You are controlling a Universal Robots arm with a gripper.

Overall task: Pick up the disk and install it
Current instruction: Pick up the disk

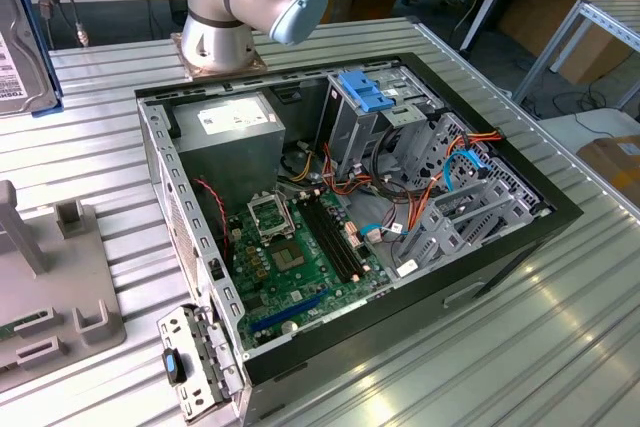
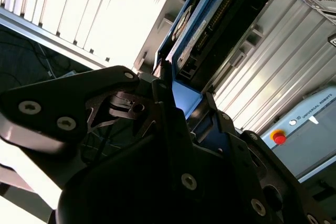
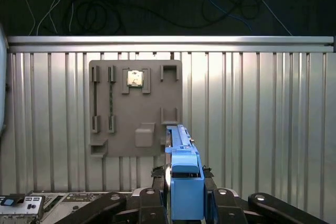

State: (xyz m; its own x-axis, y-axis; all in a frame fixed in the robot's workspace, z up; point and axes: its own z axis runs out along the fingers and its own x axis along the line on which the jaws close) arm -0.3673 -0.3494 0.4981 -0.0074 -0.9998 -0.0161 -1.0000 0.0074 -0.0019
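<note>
Because the black tool (image 3: 185, 178) is clamped on only one end of the flat dark-grey metal disk in its bright blue plastic carrier (image 2: 210, 32), held above the grey slotted fixture plate (image 3: 121, 124) on the ribbed metal bench (image 3: 252, 119), the long body could pivot in the grip. If it skews, it might jam at the open black computer case (image 1: 350, 197), well apart, or snag the orange and blue cables (image 1: 440, 172) there.

Ribbed metal table (image 1: 100, 147) carries computer case (image 1: 340, 237), grey fixture (image 1: 50, 297).
</note>
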